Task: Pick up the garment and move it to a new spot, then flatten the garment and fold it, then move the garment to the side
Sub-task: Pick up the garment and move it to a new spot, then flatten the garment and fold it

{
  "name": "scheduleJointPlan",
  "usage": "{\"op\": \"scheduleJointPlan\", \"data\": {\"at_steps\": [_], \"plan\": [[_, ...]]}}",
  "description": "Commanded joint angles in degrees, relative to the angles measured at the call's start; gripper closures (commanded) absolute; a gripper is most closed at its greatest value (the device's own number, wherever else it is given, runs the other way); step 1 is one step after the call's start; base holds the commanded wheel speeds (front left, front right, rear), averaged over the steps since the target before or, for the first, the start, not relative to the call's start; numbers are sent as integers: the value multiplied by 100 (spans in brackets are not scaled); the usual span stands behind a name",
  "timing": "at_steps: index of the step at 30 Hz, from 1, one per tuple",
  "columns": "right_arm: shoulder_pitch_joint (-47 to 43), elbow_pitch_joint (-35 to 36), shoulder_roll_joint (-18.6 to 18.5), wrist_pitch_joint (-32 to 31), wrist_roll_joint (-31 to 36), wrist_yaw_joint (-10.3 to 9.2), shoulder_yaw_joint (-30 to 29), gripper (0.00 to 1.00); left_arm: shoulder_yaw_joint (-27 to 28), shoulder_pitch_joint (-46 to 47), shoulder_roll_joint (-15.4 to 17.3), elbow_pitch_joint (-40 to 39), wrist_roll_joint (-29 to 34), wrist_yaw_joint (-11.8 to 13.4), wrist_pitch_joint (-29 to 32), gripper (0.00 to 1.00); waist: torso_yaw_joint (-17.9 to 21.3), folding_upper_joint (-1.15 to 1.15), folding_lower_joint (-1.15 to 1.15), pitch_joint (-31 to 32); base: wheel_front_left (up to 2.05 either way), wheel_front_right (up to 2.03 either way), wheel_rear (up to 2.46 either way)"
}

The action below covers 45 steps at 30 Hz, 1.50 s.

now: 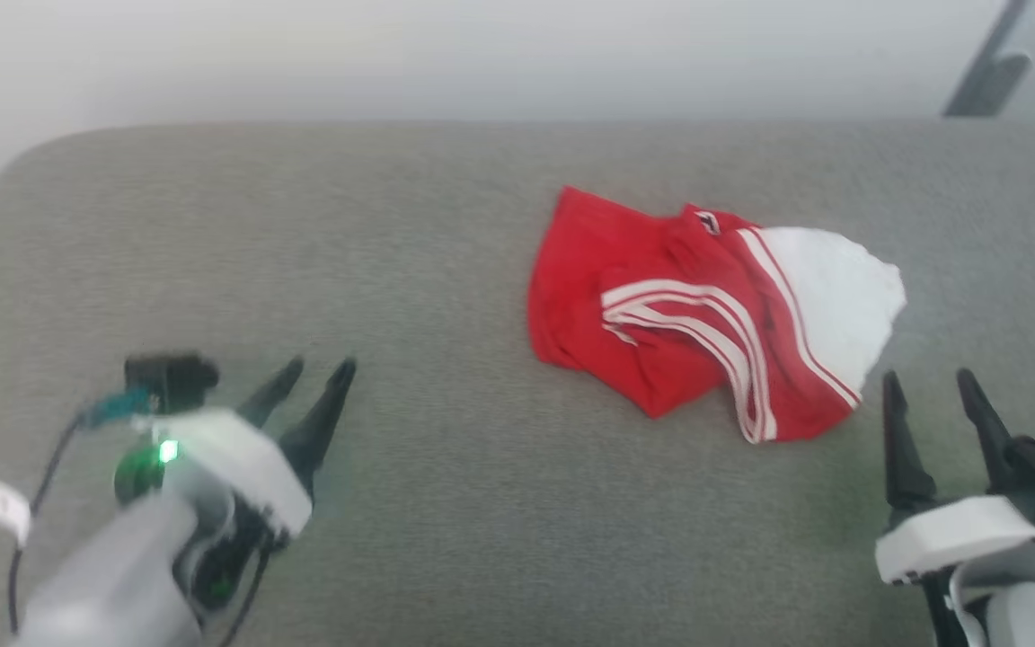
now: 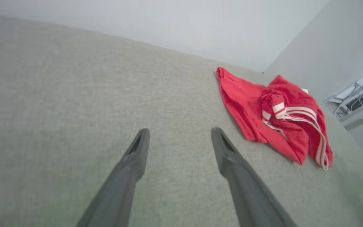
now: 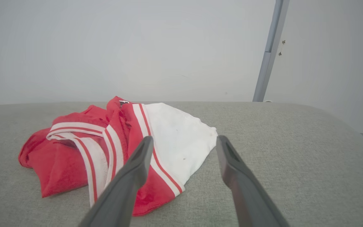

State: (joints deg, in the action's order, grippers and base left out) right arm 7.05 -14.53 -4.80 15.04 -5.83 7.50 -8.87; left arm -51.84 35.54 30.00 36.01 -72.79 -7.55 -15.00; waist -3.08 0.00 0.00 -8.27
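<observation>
The red garment lies crumpled on the grey padded surface, right of centre, its white panel on its right side and double white stripes across the middle. My right gripper stands open just below the garment's right corner, apart from it. In the right wrist view that garment lies ahead and to the left of the open gripper. My left gripper is open at the lower left, well away from the cloth. The left wrist view has the garment to the right of the open gripper.
The grey surface has rounded corners and its far edge meets a pale wall. A grey post stands against the wall at the right. Bare fabric stretches between the two arms.
</observation>
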Motion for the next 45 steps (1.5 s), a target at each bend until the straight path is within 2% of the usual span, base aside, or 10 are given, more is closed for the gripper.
{"op": "scheduleJointPlan", "data": {"at_steps": [1, 9, 11, 18, 21, 25, 29, 36, 45], "plan": [[-127, 32, -32, 19, -35, -2, -61, 0, 285, -429, -96, -37, 171, 16, -22, 0, -274, 0, 0, 268, 0, 0, 0], [-402, 12, -115, 19, -112, -2, -234, 0, 1935, -1829, -277, -482, 1256, 16, -26, 0, -425, 0, 0, 545, 0, 0, 0], [-414, 25, -131, 19, -119, -2, -253, 0, 2135, -1951, -288, -565, 1441, 16, -26, 0, -425, 0, 0, 563, 0, 0, 0], [-506, 136, -187, 19, -137, -2, -302, 0, 3602, -2804, -578, -1504, 3373, 219, -25, 0, -386, 0, 0, 657, 0, 0, 0], [-483, 237, -188, 19, -152, -2, -286, 0, 4052, -3088, -745, -1860, 4073, 208, -26, 0, -346, 0, 0, 668, 0, 0, 0], [-433, 337, -178, 19, -195, -2, -270, 0, 4556, -3323, -1021, -2268, 4688, 129, -26, 0, -283, 0, 0, 662, 0, 0, 0], [-411, 374, -159, 19, -229, -2, -254, 0, 4870, -3479, -1275, -2538, 5152, 67, -26, 0, -239, 0, 0, 630, 0, 0, 0], [-362, 328, -130, 19, -219, -2, -197, 0, 5152, -3606, -1617, -2570, 5462, 14, -26, 0, -189, 0, 0, 575, 0, 0, 0], [-310, 203, -189, 19, -227, -2, -66, 0, 5011, -3595, -1634, -2619, 5431, 2, -26, 0, -190, 0, 0, 495, 0, 0, 0]]}}
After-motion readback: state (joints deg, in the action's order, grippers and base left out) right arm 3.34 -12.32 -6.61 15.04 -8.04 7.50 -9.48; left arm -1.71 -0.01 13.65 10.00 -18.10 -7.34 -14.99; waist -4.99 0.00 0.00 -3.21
